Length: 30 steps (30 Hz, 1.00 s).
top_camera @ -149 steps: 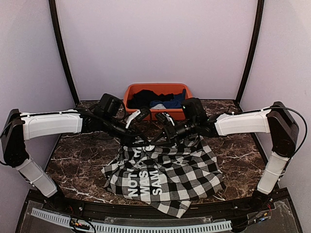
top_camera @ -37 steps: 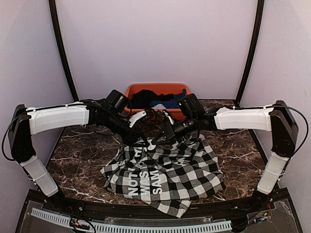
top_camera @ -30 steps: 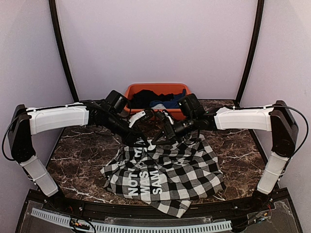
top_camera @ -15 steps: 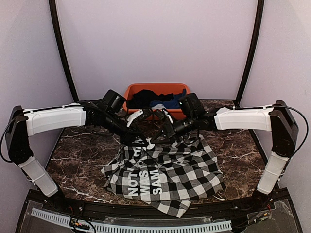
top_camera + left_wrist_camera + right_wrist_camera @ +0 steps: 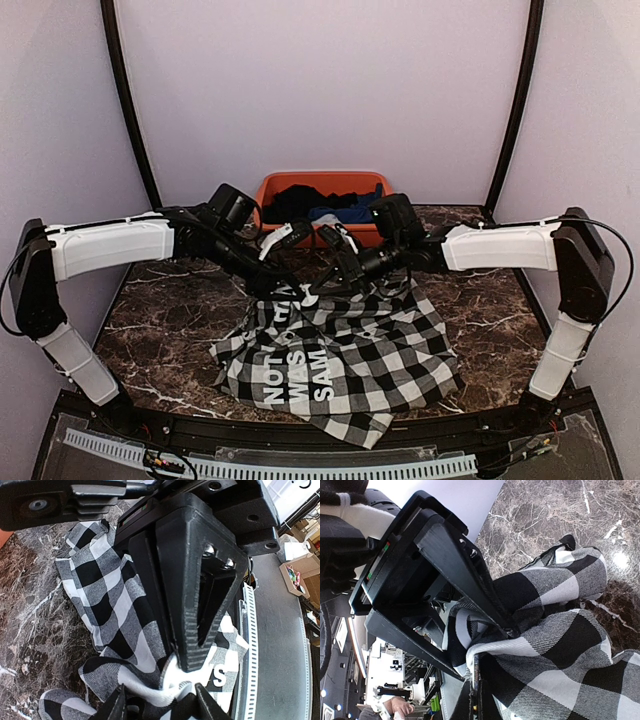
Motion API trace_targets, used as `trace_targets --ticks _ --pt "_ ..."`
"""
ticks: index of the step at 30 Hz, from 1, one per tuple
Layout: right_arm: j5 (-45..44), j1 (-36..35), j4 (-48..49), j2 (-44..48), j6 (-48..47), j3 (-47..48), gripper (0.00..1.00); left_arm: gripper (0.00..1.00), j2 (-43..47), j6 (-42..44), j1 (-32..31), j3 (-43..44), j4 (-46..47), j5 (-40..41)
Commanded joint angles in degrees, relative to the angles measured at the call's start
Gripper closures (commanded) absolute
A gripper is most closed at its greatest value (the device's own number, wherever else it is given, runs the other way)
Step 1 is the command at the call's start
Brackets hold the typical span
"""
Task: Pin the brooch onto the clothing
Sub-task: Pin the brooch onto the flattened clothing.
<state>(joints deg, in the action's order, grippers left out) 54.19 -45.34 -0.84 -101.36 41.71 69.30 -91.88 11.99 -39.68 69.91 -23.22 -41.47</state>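
No telling where the brooch is: too small or covered in every view. Cut off at the lower edge of the left wrist view, the left gripper (image 5: 160, 709), with only two fingers (image 5: 118, 706) poking in, part-way apart and clamped on a bunched white fold of the clothing (image 5: 350, 350). Filling most of that same view, the right gripper (image 5: 175, 664), pinched fully closed on a fold at the shirt's far edge, with the pinch point itself half buried in cloth. From above, hard to separate the two tips: just a black tangle of links and cables over the raised edge.

Spread on the marble table (image 5: 170, 300) otherwise, with the lettered black panel toward the near left and the far edge lifted up to the grippers, in front of the orange bin (image 5: 268, 190).

Against a second ago: left wrist drawn slightly back and to the left, lifted edge practically where it was. Both grips unchanged; lettered panel and near hem where they were.
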Motion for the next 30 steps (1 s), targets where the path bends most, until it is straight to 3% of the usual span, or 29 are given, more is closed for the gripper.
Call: trace_targets --ticks 1,10,30 --pt "3.4 0.1 5.9 1.7 1.5 -0.4 1.0 0.56 2.6 2.4 0.3 -0.8 -1.0 -1.4" --pt "4.4 0.2 7.7 2.1 3.3 -0.6 1.0 0.47 3.6 5.8 0.5 0.1 -4.4 -1.5" --pt "4.4 0.3 7.8 1.9 3.9 -0.1 1.0 0.53 3.4 -0.5 2.9 -1.8 2.9 -5.2"
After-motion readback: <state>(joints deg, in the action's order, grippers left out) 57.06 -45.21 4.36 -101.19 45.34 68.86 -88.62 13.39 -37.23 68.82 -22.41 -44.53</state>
